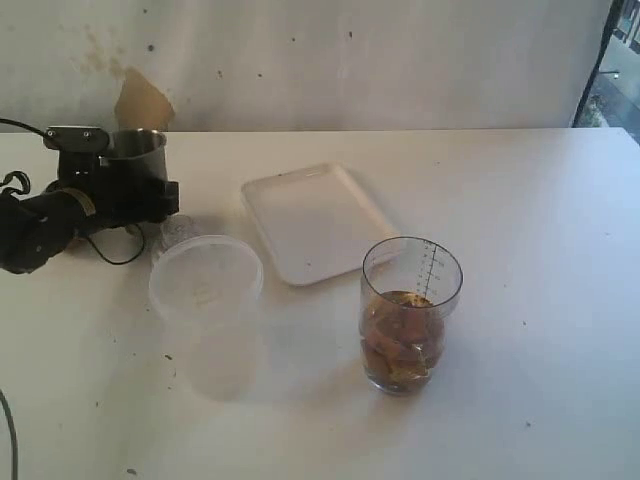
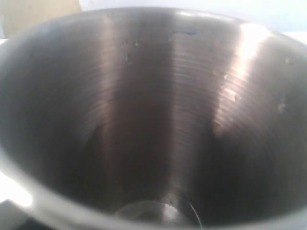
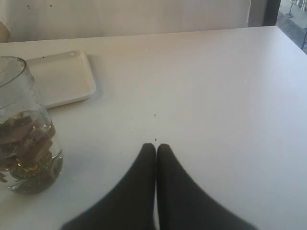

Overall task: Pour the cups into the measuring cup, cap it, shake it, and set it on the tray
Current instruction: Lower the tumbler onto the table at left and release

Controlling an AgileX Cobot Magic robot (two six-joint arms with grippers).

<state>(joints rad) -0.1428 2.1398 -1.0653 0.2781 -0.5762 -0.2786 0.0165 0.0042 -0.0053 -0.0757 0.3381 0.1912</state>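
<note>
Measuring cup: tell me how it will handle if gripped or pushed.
The measuring cup probably feels bottom-heavy: brown pieces in liquid fill its lower half. Its base looks narrower than its rim, so a high push might tip it. It stands uncapped, so a tilt would likely spill.

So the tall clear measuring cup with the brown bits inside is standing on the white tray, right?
No. The tall clear plastic measuring cup does hold brown bits, but it stands on the white table, off the flat white rectangular tray, as the exterior view shows.

Blk R hand (image 3: pixel 156 145), tapered fingers (image 3: pixel 135 191)
</note>
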